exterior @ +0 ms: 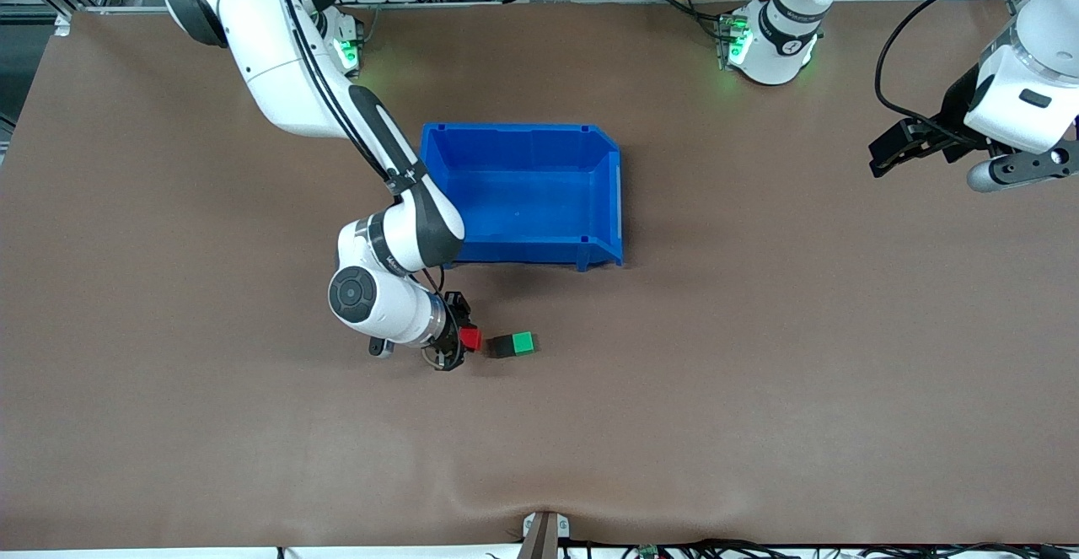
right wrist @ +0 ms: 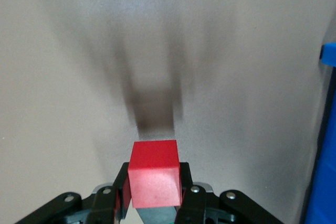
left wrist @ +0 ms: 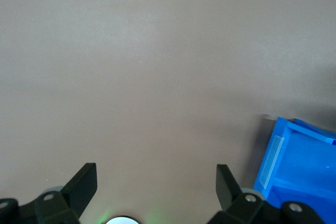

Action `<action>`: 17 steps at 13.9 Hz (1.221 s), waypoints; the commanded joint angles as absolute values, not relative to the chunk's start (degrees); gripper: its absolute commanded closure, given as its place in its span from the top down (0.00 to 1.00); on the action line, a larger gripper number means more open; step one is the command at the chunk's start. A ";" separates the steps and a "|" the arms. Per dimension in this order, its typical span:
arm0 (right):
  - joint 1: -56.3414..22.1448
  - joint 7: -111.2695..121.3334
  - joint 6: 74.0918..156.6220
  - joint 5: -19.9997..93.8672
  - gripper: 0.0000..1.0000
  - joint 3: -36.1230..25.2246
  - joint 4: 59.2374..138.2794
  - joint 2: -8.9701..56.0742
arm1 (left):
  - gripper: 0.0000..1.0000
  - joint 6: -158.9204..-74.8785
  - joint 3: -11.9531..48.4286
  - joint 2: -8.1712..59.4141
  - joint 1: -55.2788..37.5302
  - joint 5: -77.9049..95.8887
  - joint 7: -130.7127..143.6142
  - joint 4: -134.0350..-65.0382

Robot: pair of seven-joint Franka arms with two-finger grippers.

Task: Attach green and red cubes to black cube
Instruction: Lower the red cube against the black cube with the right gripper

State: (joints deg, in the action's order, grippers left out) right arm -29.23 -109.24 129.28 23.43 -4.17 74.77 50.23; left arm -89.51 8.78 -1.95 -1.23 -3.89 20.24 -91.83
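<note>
We see a wide bench point(exterior: 759, 390) covered in a plain brown mat, with a small metal bracket at the middle of the edge nearest the front camera. Along the edge where the 2 arm bases stand, there are metal frame rails, cables and green status lights at each base.

A blue bin point(exterior: 523, 196) sits near the middle of the bench, open side up, nothing visible inside it.

The right gripper point(exterior: 462, 340) is low over the bench, nearer the front camera than the bin, and its jaws are clamped on the red cube point(exterior: 470, 338). The right wrist view shows that cube point(right wrist: 155, 179) pinched between the 2 fingers point(right wrist: 118, 198), with a blurred shadow on the mat below it.

Just beside the red cube, toward the left arm's end of the bench, the black cube point(exterior: 501, 346) rests on the mat with the green cube point(exterior: 523, 342) touching its side. A narrow gap separates the red cube from the black one.

The left gripper point(exterior: 906, 150) waits in the air over the bench's end by its own base, jaws spread wide and holding nothing. Its wrist view shows both fingers point(left wrist: 84, 187) apart over bare mat, with a corner of the bin point(left wrist: 299, 156) in view
</note>
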 commanded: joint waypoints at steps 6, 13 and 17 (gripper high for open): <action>-30.50 -110.13 129.99 24.26 0.00 -4.66 70.05 54.32 | 1.00 -89.74 9.23 -2.11 -0.79 -3.69 18.90 -91.85; -31.38 -110.21 131.40 24.17 0.00 -4.66 69.61 55.54 | 1.00 -89.74 9.14 -1.93 -0.79 -3.25 18.98 -91.58; -31.46 -110.21 131.84 24.17 0.00 -4.66 69.61 55.81 | 1.00 -89.74 9.23 -1.67 -0.88 -3.25 18.98 -91.50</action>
